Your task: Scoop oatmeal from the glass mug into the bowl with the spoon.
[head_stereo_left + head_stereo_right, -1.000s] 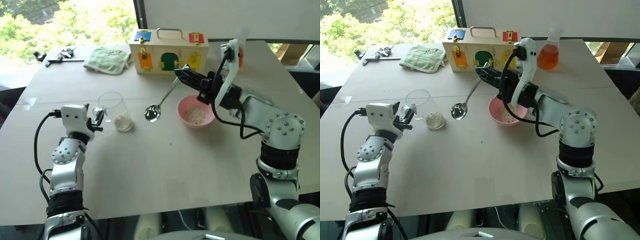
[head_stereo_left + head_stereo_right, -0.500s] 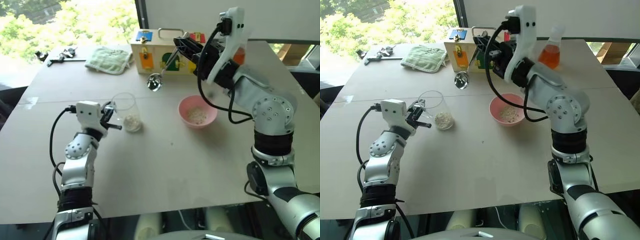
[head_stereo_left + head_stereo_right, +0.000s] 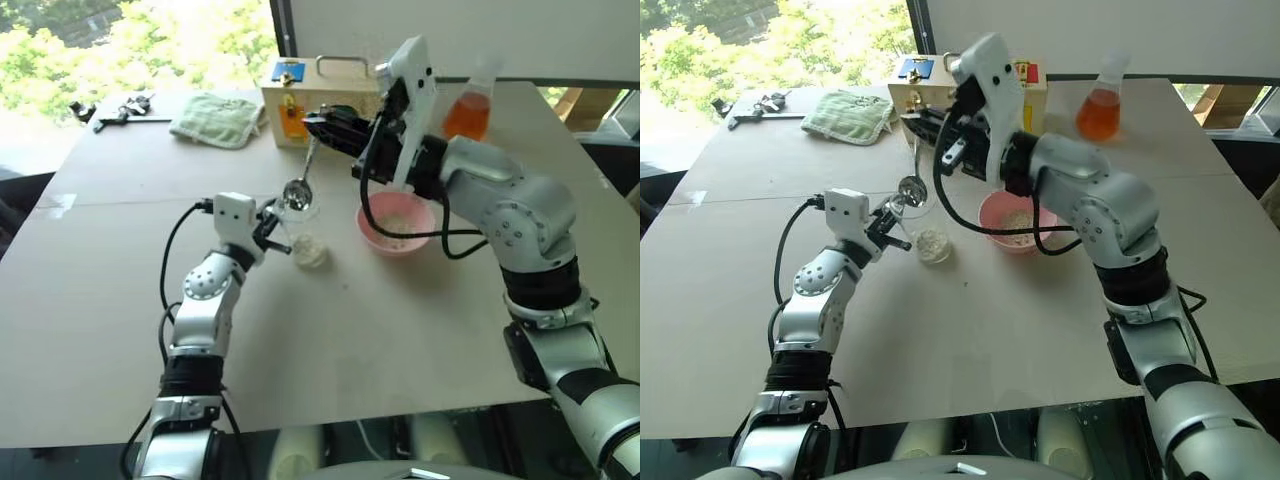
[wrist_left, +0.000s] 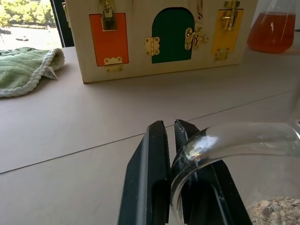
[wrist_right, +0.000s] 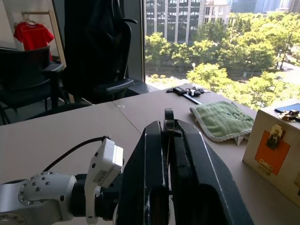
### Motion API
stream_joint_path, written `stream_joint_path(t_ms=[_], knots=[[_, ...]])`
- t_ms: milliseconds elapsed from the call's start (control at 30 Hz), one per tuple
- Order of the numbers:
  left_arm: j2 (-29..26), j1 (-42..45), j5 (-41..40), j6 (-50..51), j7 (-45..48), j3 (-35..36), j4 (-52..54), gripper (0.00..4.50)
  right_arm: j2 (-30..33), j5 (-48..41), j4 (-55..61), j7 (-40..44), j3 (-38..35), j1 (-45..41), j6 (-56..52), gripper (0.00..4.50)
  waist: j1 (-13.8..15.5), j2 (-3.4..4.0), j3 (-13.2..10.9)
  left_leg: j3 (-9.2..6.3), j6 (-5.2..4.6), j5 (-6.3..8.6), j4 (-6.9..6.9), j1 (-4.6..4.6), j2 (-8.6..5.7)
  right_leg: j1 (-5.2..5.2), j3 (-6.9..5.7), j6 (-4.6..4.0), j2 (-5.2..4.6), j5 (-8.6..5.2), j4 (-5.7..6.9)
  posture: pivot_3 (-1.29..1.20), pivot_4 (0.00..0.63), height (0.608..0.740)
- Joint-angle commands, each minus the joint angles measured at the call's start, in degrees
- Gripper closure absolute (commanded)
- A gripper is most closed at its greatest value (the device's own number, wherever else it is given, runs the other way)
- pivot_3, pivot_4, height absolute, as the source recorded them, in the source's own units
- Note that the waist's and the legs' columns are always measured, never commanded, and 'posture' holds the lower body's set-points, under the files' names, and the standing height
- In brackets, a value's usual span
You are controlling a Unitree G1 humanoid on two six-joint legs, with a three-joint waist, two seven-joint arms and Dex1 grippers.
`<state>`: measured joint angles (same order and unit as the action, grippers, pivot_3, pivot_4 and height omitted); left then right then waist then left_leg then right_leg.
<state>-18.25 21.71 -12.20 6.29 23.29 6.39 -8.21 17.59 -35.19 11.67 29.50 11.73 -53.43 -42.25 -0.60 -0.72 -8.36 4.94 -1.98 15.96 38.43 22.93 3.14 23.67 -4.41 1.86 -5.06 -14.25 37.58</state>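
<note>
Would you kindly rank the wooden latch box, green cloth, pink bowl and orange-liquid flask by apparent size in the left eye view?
1. Wooden latch box
2. Green cloth, lying farther back
3. Pink bowl, close to the cloth, so that order is unsure
4. Orange-liquid flask

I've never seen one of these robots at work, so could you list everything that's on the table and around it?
glass mug: one, clear, mid-table, tilted, handle pinched by the left gripper
oatmeal: pale flakes, some in the mug, some in the bowl
spoon: one, silver, hanging over the mug's mouth
bowl: one, pink, right of the mug
wooden box: one, with coloured latched doors, far side
flask: one, orange liquid, far right
cloth: one, green, far left
dark tools: a few, far left corner
office chairs: two, black, beyond the table
left gripper: shut on the mug handle
right gripper: shut on the spoon handle
</note>
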Motion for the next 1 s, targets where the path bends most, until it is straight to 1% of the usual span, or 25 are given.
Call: stream_joint_path(t_ms=[33,100,267,400,600,733,800,900,1000], knots=[[-0.40,1.76,1.21,-1.92,1.81,-1.41,-1.99,4.20,2.04,5.61,1.89,3.18,3.49,1.10,2.94,4.50,-0.03,0.00,0.00,0.00,0.00,0.00,0.00,0.00,0.00,0.00,-0.01,0.00,0.00,0.00,0.00,0.00,0.150,0.740],[-0.65,2.46,1.68,-2.62,2.73,-1.96,-2.59,4.20,1.89,7.36,0.91,3.77,4.27,1.60,3.48,4.50,-0.06,-0.03,-0.02,0.01,0.00,0.00,0.00,0.00,0.00,0.00,-0.01,0.00,0.01,0.00,0.00,0.00,0.150,0.740],[-2.14,4.19,4.07,-5.00,5.68,-4.65,-2.87,4.20,3.12,14.64,-2.38,6.81,9.07,2.60,6.98,4.50,-0.01,-0.17,-0.12,0.03,0.02,-0.01,0.01,0.01,0.00,0.00,-0.03,0.00,0.01,0.00,-0.01,0.00,0.150,0.740],[-4.24,5.57,6.74,-7.47,7.43,-6.64,-3.32,4.20,2.85,14.07,-2.86,8.15,8.65,3.62,2.48,4.50,0.04,-0.19,-0.13,0.04,0.04,-0.02,0.01,0.02,0.00,0.00,-0.05,0.00,0.01,0.00,-0.03,0.00,0.150,0.740],[-5.18,5.62,7.91,-9.58,7.56,-6.88,-4.78,4.20,-3.02,6.11,-1.12,3.24,-0.37,4.25,-9.83,4.50,0.00,-0.19,-0.13,0.04,0.11,-0.06,0.01,0.01,0.03,0.00,-0.07,0.00,0.02,0.00,0.03,0.00,0.150,0.740],[-4.66,4.71,8.08,-10.57,7.18,-7.16,-5.52,4.20,-6.98,3.29,-3.02,-3.08,-8.43,2.69,-16.23,4.50,-0.03,-0.19,-0.13,0.04,0.13,-0.08,0.01,0.01,0.03,0.00,-0.08,0.00,0.02,0.00,0.04,0.00,0.150,0.740],[-4.36,4.30,8.16,-10.80,7.04,-7.44,-5.57,4.20,-9.65,1.52,-4.06,-7.08,-13.17,1.86,-19.00,4.50,-0.05,-0.18,-0.13,0.03,0.13,-0.08,0.01,0.01,0.03,0.00,-0.08,0.00,0.02,0.00,0.03,0.00,0.150,0.740],[-3.96,3.89,8.01,-10.85,6.77,-7.61,-5.74,4.20,-10.63,0.82,-4.67,-9.58,-16.31,1.01,-21.00,4.50,-0.01,-0.18,-0.13,0.04,0.13,-0.08,0.01,0.02,0.03,0.00,-0.08,0.00,0.02,0.00,0.05,0.00,0.150,0.740],[-3.54,3.51,8.01,-10.99,6.34,-7.70,-6.04,4.20,-12.61,-2.12,-5.18,-12.85,-21.21,0.06,-24.25,4.50,-0.04,-0.18,-0.13,0.03,0.13,-0.08,0.01,0.02,0.03,0.00,-0.08,0.00,0.02,0.00,0.04,0.00,0.150,0.740]])
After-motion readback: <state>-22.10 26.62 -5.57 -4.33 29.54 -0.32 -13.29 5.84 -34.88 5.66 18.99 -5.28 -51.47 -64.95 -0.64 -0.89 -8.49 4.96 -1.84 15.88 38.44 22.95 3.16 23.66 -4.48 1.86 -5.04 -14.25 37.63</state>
